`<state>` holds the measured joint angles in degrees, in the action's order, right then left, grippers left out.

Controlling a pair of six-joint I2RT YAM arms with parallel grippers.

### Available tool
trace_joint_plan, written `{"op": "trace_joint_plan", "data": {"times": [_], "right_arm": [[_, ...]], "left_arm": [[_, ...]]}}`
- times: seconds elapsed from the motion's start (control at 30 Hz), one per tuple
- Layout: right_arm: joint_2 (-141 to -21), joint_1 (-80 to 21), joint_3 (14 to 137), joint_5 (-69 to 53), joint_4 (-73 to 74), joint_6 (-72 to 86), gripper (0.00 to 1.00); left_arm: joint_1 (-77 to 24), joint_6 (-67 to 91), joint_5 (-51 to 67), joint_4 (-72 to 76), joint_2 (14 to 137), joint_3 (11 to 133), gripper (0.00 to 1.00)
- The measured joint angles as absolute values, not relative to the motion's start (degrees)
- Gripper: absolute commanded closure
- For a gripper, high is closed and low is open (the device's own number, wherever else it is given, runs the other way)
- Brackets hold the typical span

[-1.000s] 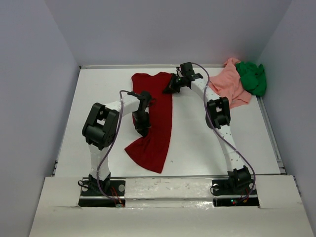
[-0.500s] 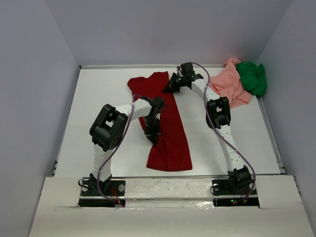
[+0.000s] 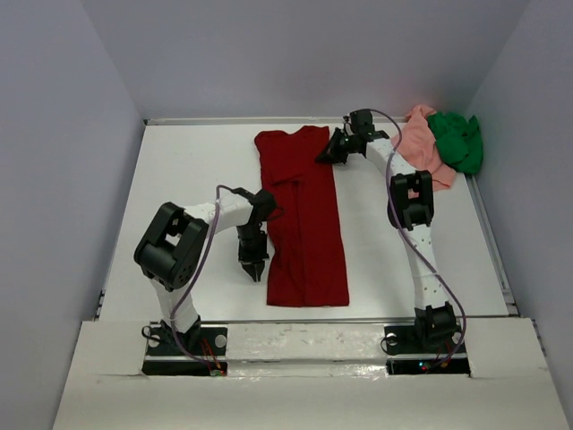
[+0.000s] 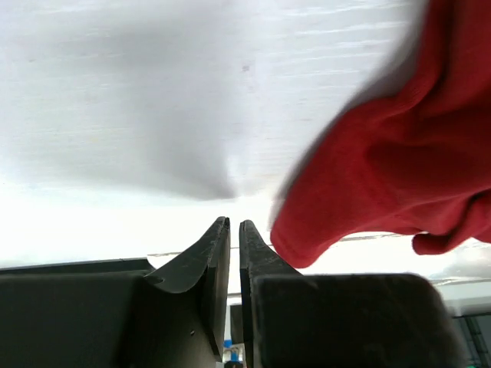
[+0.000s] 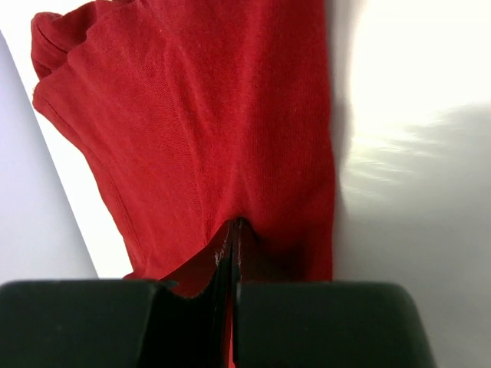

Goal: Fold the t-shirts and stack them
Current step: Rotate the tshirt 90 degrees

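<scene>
The dark red t-shirt (image 3: pixel 304 224) lies as a long narrow strip down the middle of the table. My right gripper (image 3: pixel 329 152) is shut on its far right edge; in the right wrist view the closed gripper (image 5: pixel 235 224) pinches the red cloth (image 5: pixel 199 115). My left gripper (image 3: pixel 253 269) is shut and empty, just left of the shirt's near part. In the left wrist view it (image 4: pixel 235 226) holds nothing, and a rounded fold of the shirt (image 4: pixel 399 169) hangs beside it. The salmon pink t-shirt (image 3: pixel 414 148) and bright green t-shirt (image 3: pixel 457 139) lie crumpled at the far right corner.
The white table (image 3: pixel 179 170) is walled by grey panels on the left, back and right. A raised white ledge (image 3: pixel 304 336) runs along the near edge by the arm bases.
The red shirt has swung straight and now lies lengthwise. My left gripper has let go of it and moved left and nearer, off the cloth. My right gripper has shifted right with the far edge.
</scene>
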<state>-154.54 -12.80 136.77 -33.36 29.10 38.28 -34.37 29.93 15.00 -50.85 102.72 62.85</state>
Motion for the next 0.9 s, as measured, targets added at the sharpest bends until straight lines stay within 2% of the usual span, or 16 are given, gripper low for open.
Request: {"op": "trace_joint_plan", "data": {"times": [0.33,0.37,0.4,0.47,0.5,0.57,0.6,0.67,0.77,0.9], "right_arm": [[-154.5,-12.1,136.8,-33.5,29.1,37.2,0.99],[-154.5,-12.1,136.8,-33.6,29.1,37.1,0.88],[-154.5,-12.1,136.9,-33.7,29.1,37.1,0.71],[-154.5,-12.0,137.3,-34.6,28.9,36.8,0.61],[-154.4,-12.0,137.6,-35.2,29.1,36.8,0.55],[-153.9,-12.0,137.7,-35.7,29.0,36.0,0.49],[-153.4,-12.0,137.7,-36.0,29.1,35.6,0.47],[-152.0,-12.0,137.6,-36.3,29.1,34.9,0.46],[-146.9,-11.9,135.9,-37.0,29.0,33.9,0.46],[-134.7,-11.7,126.0,-37.5,27.6,32.7,0.47]], "left_arm": [[-33.9,31.5,14.9,-50.6,102.2,63.2,0.79],[-33.9,31.6,14.9,-50.6,102.2,63.2,0.79],[-33.9,31.7,14.9,-50.7,102.1,63.2,0.79],[-33.9,32.1,14.7,-50.7,101.9,63.2,0.78],[-33.9,32.3,14.4,-50.7,101.6,63.2,0.65],[-33.4,33.0,13.6,-50.9,100.6,63.6,0.48],[-33.2,33.5,12.8,-50.9,99.9,64.0,0.44],[-32.4,34.3,11.2,-51.0,98.3,65.1,0.39],[-30.5,35.0,8.0,-50.9,94.6,69.0,0.39],[-28.4,34.9,5.8,-48.6,90.2,73.2,0.39]]}}
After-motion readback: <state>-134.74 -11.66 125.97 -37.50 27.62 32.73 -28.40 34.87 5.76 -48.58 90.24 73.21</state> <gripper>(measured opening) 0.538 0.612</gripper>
